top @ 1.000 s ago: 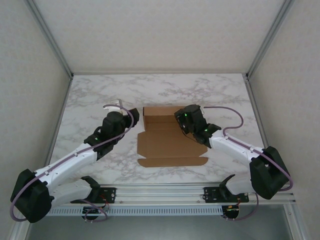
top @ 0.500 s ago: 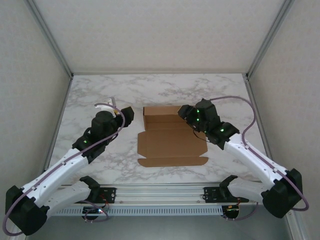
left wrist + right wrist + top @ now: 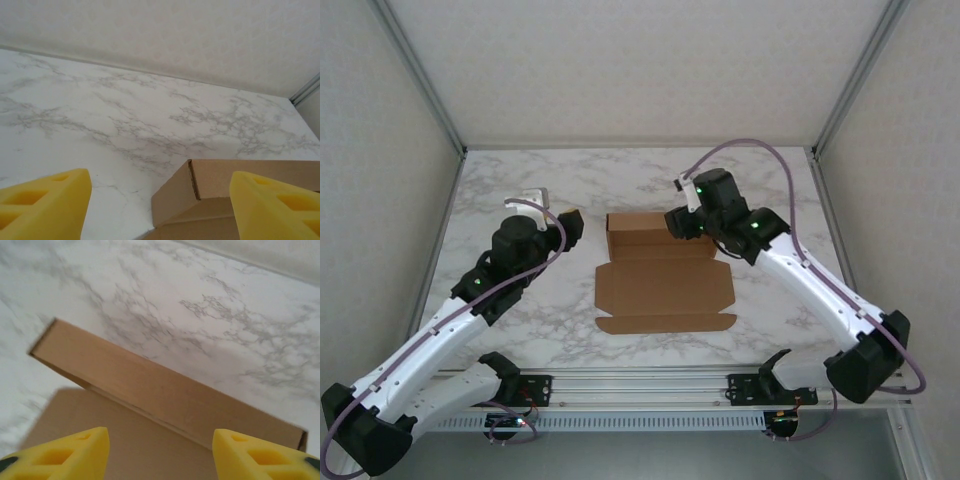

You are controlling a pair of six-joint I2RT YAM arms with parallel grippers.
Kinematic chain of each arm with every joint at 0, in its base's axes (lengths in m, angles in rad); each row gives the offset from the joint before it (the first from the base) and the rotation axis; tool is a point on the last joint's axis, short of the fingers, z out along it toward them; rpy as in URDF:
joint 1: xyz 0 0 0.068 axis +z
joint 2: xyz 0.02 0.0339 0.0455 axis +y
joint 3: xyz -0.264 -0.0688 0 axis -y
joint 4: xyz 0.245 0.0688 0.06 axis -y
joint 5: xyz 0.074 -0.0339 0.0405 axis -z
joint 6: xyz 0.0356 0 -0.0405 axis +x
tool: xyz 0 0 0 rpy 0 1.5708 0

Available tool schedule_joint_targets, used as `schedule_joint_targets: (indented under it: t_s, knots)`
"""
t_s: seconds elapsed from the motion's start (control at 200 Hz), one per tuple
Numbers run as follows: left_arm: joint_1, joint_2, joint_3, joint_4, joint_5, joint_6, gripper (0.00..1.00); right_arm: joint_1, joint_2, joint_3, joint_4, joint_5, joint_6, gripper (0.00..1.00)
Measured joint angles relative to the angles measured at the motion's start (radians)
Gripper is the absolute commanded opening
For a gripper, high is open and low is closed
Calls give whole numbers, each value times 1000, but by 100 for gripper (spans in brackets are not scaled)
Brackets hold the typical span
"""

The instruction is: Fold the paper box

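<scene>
The paper box (image 3: 660, 288) lies in the middle of the table, a brown cardboard sheet with its rear wall (image 3: 655, 222) and rear side tabs standing up; its front flap lies flat. My left gripper (image 3: 571, 222) hovers just left of the box's rear left corner (image 3: 196, 192), open, with the yellow fingertips (image 3: 47, 202) wide apart and nothing between them. My right gripper (image 3: 680, 222) hangs over the rear right part of the box, also open. In the right wrist view its fingertips (image 3: 62, 452) frame the upright rear wall (image 3: 165, 390) and the panel below it.
The white marble table (image 3: 520, 190) extends behind and to both sides of the box. Pale enclosure walls and metal frame posts (image 3: 430, 90) close off the back and sides. A rail (image 3: 640, 382) runs along the near edge between the arm bases.
The right arm has lifted and stretched toward the rear, and its jaws have spread apart above the box's rear right. The left gripper has drawn back a little to the left.
</scene>
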Motion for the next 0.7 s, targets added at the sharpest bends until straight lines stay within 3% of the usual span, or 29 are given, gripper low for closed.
schedule_joint_targets:
  t_s: [0.245,0.406,0.701]
  knots:
    - [0,-42,-67,9,-18,14,73,39,76,-24,46,106,-384,68]
    - [0,-42,-79,14,-18,16,73,58,60,-108,129,96,-589,66]
    - [0,-43,-83,28,-18,16,73,58,111,-98,153,53,-711,64]
